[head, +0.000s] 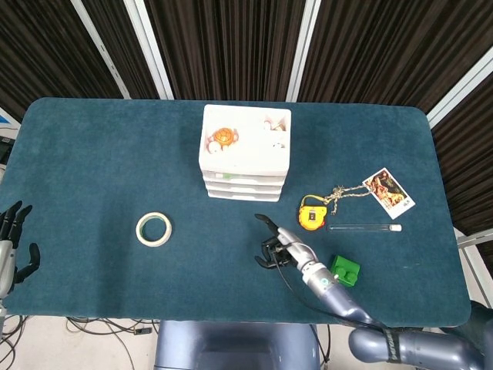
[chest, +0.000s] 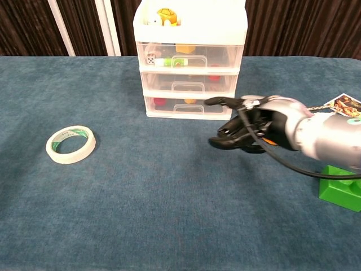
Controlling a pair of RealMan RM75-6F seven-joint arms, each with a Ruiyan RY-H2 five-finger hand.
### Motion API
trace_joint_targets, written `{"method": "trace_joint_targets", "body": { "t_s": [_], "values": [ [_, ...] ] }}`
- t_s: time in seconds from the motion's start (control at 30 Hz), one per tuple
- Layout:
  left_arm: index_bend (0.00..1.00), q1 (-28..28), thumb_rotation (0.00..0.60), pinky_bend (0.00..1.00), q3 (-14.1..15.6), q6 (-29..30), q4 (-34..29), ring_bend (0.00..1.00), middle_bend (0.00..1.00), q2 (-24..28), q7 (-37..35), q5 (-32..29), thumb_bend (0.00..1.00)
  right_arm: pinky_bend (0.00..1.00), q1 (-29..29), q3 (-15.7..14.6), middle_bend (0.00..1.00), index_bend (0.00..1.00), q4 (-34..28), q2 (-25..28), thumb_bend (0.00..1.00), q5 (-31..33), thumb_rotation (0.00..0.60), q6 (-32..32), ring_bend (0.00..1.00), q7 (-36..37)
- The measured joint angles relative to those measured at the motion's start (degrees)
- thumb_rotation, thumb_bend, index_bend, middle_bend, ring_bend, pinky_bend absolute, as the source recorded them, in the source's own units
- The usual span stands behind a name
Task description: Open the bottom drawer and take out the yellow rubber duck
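Note:
The white three-drawer unit stands at the table's middle back, all drawers pushed in. Through the clear front of the bottom drawer a small yellowish shape and a red one show; I cannot tell if the yellow one is the duck. My right hand hovers just in front of and right of the unit, fingers apart, holding nothing, one finger stretched towards the bottom drawer. My left hand hovers spread at the table's front left edge.
A tape roll lies to the left. A yellow tape measure, a clear tube, a photo and a green brick lie to the right. An orange turtle sits on the unit.

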Motion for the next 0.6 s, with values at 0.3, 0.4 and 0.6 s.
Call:
{"method": "trace_joint_targets", "body": {
  "t_s": [0.3, 0.4, 0.6],
  "values": [
    [0.05, 0.09, 0.6, 0.0, 0.11, -0.3, -0.5, 0.0, 0.0, 0.19, -0.09, -0.5, 0.61, 0.97, 4.05, 2.66, 0.85, 0.0, 7.21, -6.95, 0.47, 7.92, 0.6, -2.91, 0.94, -0.99],
    [0.05, 0.14, 0.6, 0.0, 0.1, -0.32, -0.55, 0.0, 0.0, 0.26, -0.09, -0.71, 0.61, 0.98, 4.96, 3.49, 0.86, 0.0, 9.62, -8.85, 0.48, 9.85, 0.6, -3.25, 0.95, -1.04],
    [0.05, 0.1, 0.6, 0.0, 0.0, -0.95, -0.93, 0.0, 0.0, 0.57, -0.34, -1.56, 0.61, 0.99, 6.95, 5.53, 0.87, 0.0, 14.56, -13.09, 0.49, 13.87, 0.6, -2.99, 0.96, -1.91]
  ]
}}
